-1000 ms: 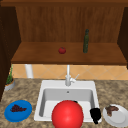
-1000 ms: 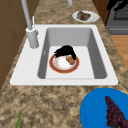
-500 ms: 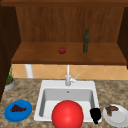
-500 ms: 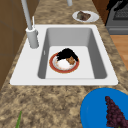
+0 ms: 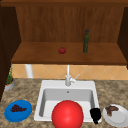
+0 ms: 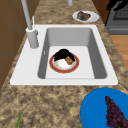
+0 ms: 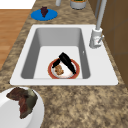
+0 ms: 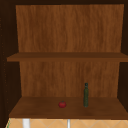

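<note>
On my front feed, the robot's right hand [image 5: 95,114] sits at the lower right of the frame. It is just beside the round red ball, which fills the bottom centre. In the left side view I see the other hand [image 6: 62,53] at a red bowl [image 6: 75,66] with a white inside. The bowl stands on the floor of the white rectangular sink [image 6: 105,75], near the middle of the frame, and the hand lies over its upper edge. A small brown piece of food [image 6: 69,60] rests inside the bowl against the hand.

The right side view gives me the best read. The hand [image 7: 67,62] is released, its fingers stretched out straight across the bowl's top and its thumb spread toward the left of the frame. I cannot tell whether it presses on the rim or only rests there.

The grey metal tap [image 5: 68,76] stands centre frame behind the basin. At lower left, a flat blue plate [image 5: 25,113] carries a dark purple bunch of grapes [image 5: 17,108]. At lower right, a white plate [image 5: 118,119] holds a brown chunk of meat [image 5: 111,109]. On the wooden shelf [image 5: 37,56] above are a small red tomato [image 5: 62,50] and a tall dark green bottle [image 5: 86,41], well apart.
</note>
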You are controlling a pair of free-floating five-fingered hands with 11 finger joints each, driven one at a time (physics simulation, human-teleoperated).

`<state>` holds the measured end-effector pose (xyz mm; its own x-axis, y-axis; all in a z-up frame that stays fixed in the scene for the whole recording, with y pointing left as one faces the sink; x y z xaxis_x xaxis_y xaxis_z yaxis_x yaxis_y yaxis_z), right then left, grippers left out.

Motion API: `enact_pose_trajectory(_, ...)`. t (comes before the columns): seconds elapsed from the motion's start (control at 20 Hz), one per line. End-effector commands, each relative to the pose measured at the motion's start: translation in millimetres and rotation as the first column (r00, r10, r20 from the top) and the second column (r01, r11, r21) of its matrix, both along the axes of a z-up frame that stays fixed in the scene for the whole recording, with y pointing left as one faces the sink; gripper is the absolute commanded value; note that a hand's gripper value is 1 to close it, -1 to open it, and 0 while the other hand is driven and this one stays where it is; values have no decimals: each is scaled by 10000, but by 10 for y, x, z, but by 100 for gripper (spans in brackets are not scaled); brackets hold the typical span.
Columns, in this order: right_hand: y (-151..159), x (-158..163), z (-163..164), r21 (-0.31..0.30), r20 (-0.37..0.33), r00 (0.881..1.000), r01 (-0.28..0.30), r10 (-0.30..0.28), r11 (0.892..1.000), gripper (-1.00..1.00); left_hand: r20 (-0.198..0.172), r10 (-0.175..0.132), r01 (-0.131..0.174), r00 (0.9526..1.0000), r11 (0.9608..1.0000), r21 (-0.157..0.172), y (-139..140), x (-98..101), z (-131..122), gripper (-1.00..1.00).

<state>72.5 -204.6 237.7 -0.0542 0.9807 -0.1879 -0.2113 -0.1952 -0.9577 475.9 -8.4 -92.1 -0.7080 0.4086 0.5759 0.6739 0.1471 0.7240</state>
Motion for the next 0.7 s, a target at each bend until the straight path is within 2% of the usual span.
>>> enact_pose_trajectory(0.0, 0, 0, 0, 0, 0, 10000, 0, 0, 10000, 0, 403, 332, -331, 9986, 9994, -21, -10, 0, -176, -100)
enact_pose_trajectory(0.1, 0, 0, 0, 0, 0, 10000, 0, 0, 10000, 0, 371, 296, -295, 9989, 9996, -22, -30, -11, -147, -100)
enact_pose_trajectory(0.25, 0, 0, 0, 0, 0, 10000, 0, 0, 10000, 0, 590, 343, -342, 9977, 9994, -26, -56, -83, -132, -100)
enact_pose_trajectory(0.35, 0, 0, 0, 0, 0, 10000, 0, 0, 10000, 0, 390, 385, -384, 9985, 9993, -31, -40, -138, -207, -100)
enact_pose_trajectory(0.45, 0, 0, 0, 0, 0, 10000, 0, 0, 10000, 0, 188, 432, -430, 9989, 9990, -85, -33, -71, -247, -100)
enact_pose_trajectory(0.65, 0, 0, 0, 0, 0, 10000, 0, 0, 10000, 0, 104, 154, -153, 9998, 9998, -121, -25, 38, -190, -100)
